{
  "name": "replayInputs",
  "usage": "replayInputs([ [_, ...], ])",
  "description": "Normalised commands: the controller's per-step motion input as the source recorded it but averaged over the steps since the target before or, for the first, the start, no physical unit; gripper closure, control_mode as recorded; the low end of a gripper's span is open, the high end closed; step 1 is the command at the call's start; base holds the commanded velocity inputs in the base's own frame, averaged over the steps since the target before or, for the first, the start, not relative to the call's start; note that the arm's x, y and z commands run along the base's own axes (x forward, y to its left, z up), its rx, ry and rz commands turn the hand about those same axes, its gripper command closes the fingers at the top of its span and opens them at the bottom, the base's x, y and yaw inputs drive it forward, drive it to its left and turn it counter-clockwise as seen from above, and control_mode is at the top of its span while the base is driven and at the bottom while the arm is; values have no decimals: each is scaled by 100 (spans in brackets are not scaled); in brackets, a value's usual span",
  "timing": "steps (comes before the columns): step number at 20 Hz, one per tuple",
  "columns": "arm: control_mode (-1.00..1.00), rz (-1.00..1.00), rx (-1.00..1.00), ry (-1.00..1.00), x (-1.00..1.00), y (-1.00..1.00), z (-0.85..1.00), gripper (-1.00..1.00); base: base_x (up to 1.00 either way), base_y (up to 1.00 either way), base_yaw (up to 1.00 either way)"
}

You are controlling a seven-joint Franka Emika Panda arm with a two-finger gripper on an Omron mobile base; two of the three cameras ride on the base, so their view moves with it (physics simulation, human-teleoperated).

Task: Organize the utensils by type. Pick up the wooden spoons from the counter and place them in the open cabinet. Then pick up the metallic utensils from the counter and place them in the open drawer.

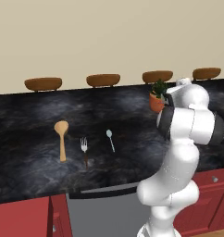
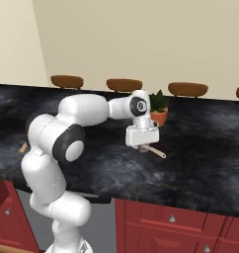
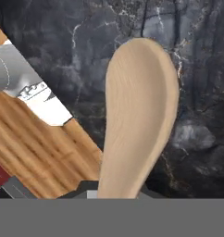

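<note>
Gripper [image 2: 142,146] pinches the wooden spoon [image 3: 139,115] at the neck, with the bowl just ahead of its jaws. Light, stiff, smooth wood - may pivot, so a grip nearer mid-handle looks safer.

You have the black, grey-veined counter [image 1: 30,171] running across the left base view, and on it three utensils lie flat in a row, apart from one another, handles toward the near edge: from left to right, a tan wooden spoon [image 1: 62,139], a silver fork [image 1: 84,149] with a dark handle, and a thin pale teaspoon [image 1: 110,140]. Well to their right, near the far edge, a small green plant stands upright in an orange pot [image 1: 156,102]. In the right base view a second wooden spoon [image 2: 155,151] is held in the gripper's jaws just in front of that pot.
</note>
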Motion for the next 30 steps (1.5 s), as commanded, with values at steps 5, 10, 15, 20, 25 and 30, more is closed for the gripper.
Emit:
replayInputs([
  [5, -100, 35, 5, -8, -48, 56, 52, 100, 0, 0, 0],
  [10, -100, 22, 20, -10, -36, 61, 48, 100, 0, 0, 0],
  [15, -100, 15, 31, -1, -25, 57, 54, 100, 0, 0, 0],
  [20, -100, 8, 23, 0, -28, 54, 51, 100, 0, 0, 0],
  [25, -100, 3, 3, 0, -34, 48, 37, 100, 0, 0, 0],
  [30, -100, 0, 0, 0, -11, 12, 2, 100, 0, 0, 0],
])
